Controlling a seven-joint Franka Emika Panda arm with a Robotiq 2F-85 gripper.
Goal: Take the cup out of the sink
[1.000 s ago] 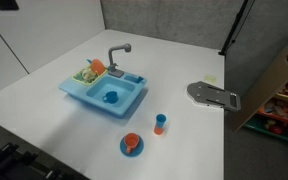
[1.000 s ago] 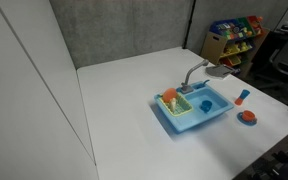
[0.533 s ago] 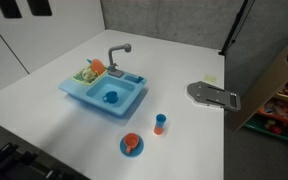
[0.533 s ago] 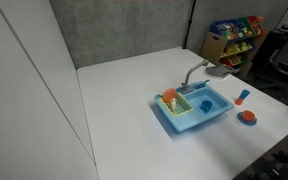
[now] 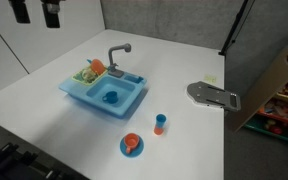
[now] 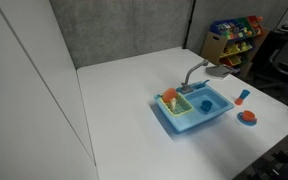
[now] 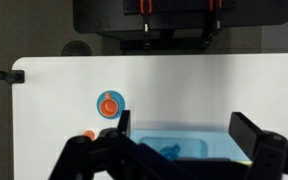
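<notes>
The sink (image 5: 76, 94) is a light blue moulded-plastic rectangle with a grey curved faucet (image 5: 116, 55). The cup (image 5: 110, 97), squat smooth blue plastic, sits in the sink's basin. Near the sink stand a taller blue cup (image 5: 160, 123) and an orange cup on a round saucer (image 5: 131, 145). The gripper (image 7: 179, 128) hangs above the sink, fingers spread wide, holding nothing.

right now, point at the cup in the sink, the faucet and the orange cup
cup (image 5: 110, 97), in an exterior view, its body
faucet (image 5: 112, 58), in an exterior view, its neck
orange cup (image 5: 131, 143), in an exterior view, its top
</notes>
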